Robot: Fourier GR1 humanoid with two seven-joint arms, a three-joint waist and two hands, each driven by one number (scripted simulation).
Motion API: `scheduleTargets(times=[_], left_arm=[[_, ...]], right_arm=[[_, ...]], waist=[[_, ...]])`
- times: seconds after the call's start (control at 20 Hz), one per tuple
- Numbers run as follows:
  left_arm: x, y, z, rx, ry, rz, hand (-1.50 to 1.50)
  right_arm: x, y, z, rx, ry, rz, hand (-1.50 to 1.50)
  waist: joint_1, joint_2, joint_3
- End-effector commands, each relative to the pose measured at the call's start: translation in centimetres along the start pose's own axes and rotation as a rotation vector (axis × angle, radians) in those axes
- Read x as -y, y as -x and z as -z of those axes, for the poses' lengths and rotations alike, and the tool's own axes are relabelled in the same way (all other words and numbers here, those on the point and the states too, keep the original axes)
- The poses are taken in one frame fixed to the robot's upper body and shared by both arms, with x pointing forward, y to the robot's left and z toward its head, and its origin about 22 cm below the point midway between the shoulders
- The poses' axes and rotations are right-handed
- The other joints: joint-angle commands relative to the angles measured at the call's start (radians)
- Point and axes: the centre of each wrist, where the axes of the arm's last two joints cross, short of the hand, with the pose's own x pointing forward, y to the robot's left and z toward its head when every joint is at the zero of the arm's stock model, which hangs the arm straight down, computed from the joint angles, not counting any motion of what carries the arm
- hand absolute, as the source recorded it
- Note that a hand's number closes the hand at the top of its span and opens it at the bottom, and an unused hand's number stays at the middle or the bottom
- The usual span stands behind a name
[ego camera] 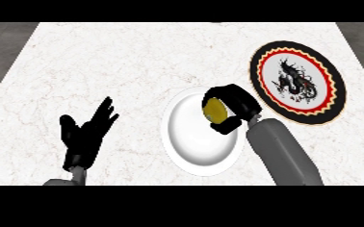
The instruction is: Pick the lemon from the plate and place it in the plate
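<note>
A yellow lemon (213, 108) sits over the right part of a plain white plate (193, 144) near the counter's middle. My right hand (235, 105) is curled round the lemon, fingers above it and thumb below, hiding its right side. I cannot tell whether the lemon still touches the plate. A second plate (296, 81) with a black rim, red and cream rings and a dark dragon figure lies to the right, close behind the hand. My left hand (84, 133) rests open at the lower left, fingers pointing up, away from both plates.
The white marbled counter (107, 62) stretches wide to the left and far side. Its dark edges show at the upper left and upper right corners.
</note>
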Motion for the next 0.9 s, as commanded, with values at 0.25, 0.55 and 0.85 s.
scheduleTargets(times=[0.25, 0.55, 0.85], left_arm=[[0.7, 0.9, 0.0, -0.038, 0.016, -0.017, 0.00], [0.9, 0.2, 0.2, -0.009, 0.034, 0.015, 0.00], [0.5, 0.2, 0.3, -0.019, 0.049, 0.022, 0.00]], right_arm=[[0.5, -1.7, 3.3, -0.479, 0.221, 0.040, 1.50], [4.3, -2.8, 5.1, -0.889, 0.549, 0.056, 1.50], [8.1, -8.0, 8.5, -0.922, 0.997, -0.094, 1.50]], waist=[[0.019, 0.011, -0.005], [0.033, 0.012, -0.011], [0.068, 0.014, -0.011]])
